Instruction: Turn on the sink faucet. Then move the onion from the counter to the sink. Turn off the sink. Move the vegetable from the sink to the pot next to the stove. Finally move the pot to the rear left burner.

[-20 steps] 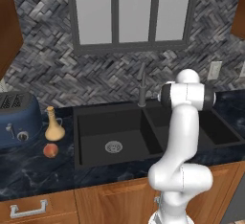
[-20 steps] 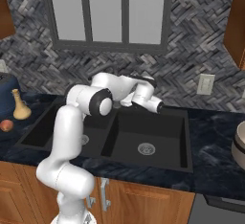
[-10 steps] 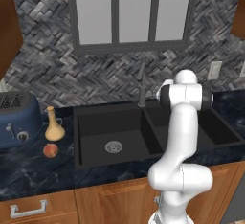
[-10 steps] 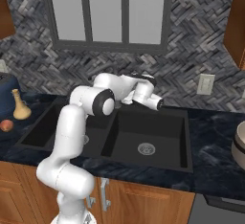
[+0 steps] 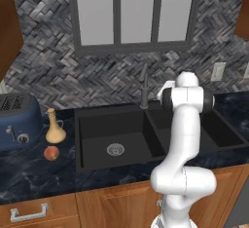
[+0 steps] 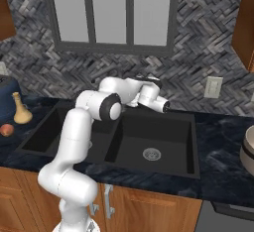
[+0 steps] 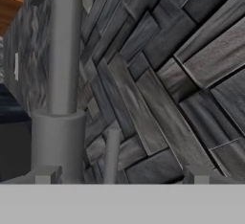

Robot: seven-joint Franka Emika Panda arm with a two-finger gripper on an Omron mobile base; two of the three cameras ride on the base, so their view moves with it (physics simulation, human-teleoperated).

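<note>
Kitchen sink area, arm extended toward the rear wall. Gripper (image 7: 117, 177) with jaws spread wide, nothing between them; 2 fingertips (image 7: 46, 174) at the bottom of the hand view, just in front of the sink faucet (image 5: 144, 86), whose upright spout fills the left of the hand view and whose slim lever handle rises between the fingertips. Faucet mounted at the rear edge of the sink (image 5: 92, 149), on the divider between the 2 basins; no water visible. Sink set into the counter (image 5: 29, 173), 1 round silver drain showing in each base view. Onion (image 5: 51, 153) resting on the counter left of the sink, near its front left corner, apart from the basin rim. Tan narrow-necked vase (image 5: 55, 127) standing upright just behind the onion, with a blue toaster (image 5: 17, 121) further left toward the counter's left end. Pot (image 6: 248, 151) partly visible at the right end of the counter in the right base view, well apart from the sink. Herringbone grey tile wall (image 6: 198, 52) and a window (image 5: 133, 12) behind the faucet
</note>
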